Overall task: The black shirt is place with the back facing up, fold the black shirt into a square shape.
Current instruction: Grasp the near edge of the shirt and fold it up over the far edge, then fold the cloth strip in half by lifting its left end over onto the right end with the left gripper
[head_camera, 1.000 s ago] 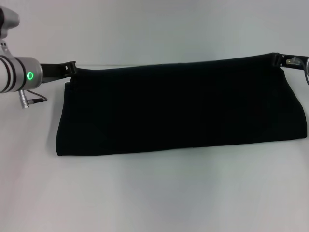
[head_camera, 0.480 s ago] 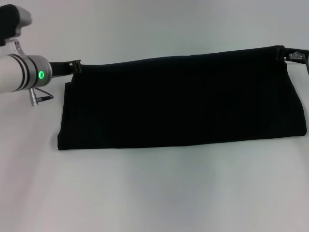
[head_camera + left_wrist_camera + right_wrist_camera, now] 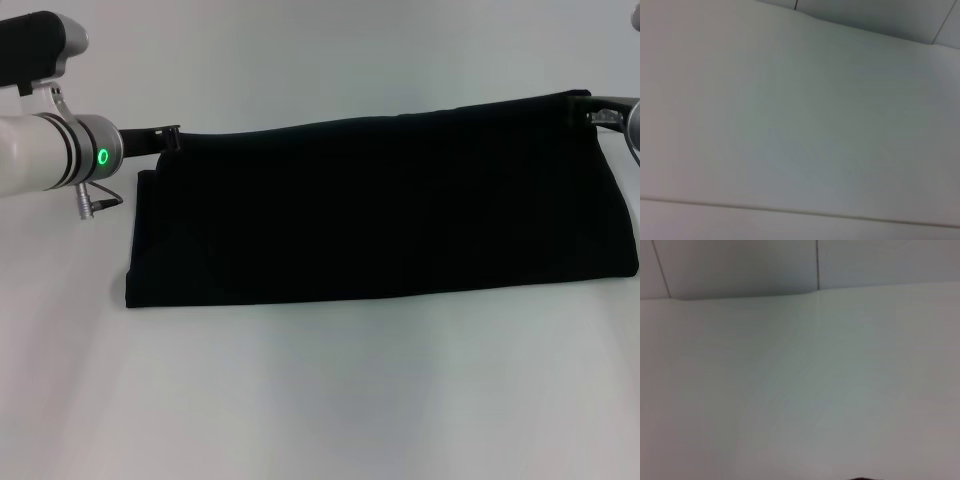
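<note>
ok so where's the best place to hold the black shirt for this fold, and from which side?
Probably at the two far top corners, each pincer coming in from its own outer side. The shirt is a long band with its far edge raised, and the left pincer and right pincer sit at those corners, keeping that edge taut.

The head view looks forward and down at the white tabletop [image 3: 320, 400] from the near side. Both wrist views face bare tabletop up close, sharing only that surface with it.

Bright, even light; soft shadows.
</note>
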`<action>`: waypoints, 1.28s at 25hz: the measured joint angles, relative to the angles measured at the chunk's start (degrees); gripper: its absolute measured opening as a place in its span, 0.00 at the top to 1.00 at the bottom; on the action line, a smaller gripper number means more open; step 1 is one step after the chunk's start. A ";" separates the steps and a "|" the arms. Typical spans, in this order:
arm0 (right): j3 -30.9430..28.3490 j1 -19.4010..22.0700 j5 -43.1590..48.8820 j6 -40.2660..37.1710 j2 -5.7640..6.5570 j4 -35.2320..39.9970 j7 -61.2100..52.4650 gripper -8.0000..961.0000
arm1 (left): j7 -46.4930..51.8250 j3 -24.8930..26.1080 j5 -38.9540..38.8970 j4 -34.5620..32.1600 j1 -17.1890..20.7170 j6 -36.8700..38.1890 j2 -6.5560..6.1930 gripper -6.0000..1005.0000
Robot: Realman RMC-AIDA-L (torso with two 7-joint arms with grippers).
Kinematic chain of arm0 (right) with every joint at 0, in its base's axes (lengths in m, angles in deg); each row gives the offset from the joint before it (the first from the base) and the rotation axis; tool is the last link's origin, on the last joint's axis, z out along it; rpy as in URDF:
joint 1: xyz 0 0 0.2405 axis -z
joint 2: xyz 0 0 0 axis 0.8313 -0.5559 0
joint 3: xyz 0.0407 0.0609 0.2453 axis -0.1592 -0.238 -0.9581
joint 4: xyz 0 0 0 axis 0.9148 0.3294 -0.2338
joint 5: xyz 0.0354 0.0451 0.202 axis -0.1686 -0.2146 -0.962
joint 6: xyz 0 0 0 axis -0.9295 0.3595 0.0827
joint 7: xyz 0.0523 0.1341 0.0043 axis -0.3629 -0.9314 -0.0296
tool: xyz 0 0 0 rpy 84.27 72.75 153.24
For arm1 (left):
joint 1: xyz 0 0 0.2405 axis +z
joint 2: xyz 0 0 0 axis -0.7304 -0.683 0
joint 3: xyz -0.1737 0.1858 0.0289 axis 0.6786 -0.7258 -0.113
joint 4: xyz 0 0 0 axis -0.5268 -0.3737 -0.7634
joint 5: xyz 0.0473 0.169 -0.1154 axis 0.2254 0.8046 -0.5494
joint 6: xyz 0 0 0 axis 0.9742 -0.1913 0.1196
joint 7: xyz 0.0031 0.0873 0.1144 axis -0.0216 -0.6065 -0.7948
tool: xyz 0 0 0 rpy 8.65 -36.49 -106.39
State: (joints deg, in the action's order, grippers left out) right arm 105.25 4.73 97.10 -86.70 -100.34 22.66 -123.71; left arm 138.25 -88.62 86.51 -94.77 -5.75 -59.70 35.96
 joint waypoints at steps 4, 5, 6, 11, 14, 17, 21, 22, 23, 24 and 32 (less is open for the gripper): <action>-0.03 -0.49 0.00 -5.23 1.07 0.46 -0.26 0.94 | 0.95 -0.08 -0.15 -0.52 0.01 1.21 0.13 0.96; -0.16 -0.67 0.00 -7.01 1.59 0.55 -0.42 0.94 | 1.98 -0.03 -0.31 -0.81 0.03 2.49 0.02 0.95; -0.46 -0.86 -0.07 -9.51 2.22 0.84 -0.77 0.94 | 2.91 0.05 -0.40 -1.15 0.03 3.77 -0.13 0.94; -4.32 1.71 -2.28 -25.01 3.95 11.17 -3.67 0.77 | 12.98 0.73 -2.01 -8.67 2.27 19.61 -1.82 0.79; -6.48 6.88 -9.38 -32.33 3.08 21.14 -1.30 0.70 | 14.02 0.77 -8.89 -14.97 6.97 27.98 -1.89 0.69; -7.45 12.77 -21.11 -38.33 1.99 26.69 5.18 0.63 | 9.97 1.09 -18.09 -16.56 11.98 34.85 -2.15 0.57; -9.77 21.03 -40.30 -48.46 0.01 24.44 22.27 0.53 | -0.66 8.14 -28.58 -12.66 17.29 46.50 -2.52 0.46; -10.41 22.00 -42.90 -49.99 -0.22 23.25 25.24 0.51 | -3.20 11.28 -29.49 -10.56 18.20 49.89 -2.67 0.44; -11.52 23.86 -46.71 -53.01 -0.74 20.56 30.18 0.47 | -4.08 13.34 -29.49 -9.14 18.95 51.66 -2.85 0.42; -12.78 25.30 -50.20 -56.56 -1.08 17.56 35.18 0.43 | -4.84 15.51 -29.33 -7.65 19.76 53.76 -3.05 0.39; -19.49 28.61 -54.42 -70.30 -1.40 3.22 51.41 0.14 | 7.13 18.69 -23.91 -5.99 25.63 57.26 -2.54 0.21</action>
State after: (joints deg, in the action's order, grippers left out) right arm 85.76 33.34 42.68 -157.00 -101.74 25.87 -72.30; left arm 145.37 -69.93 62.60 -100.76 19.88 -2.44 33.41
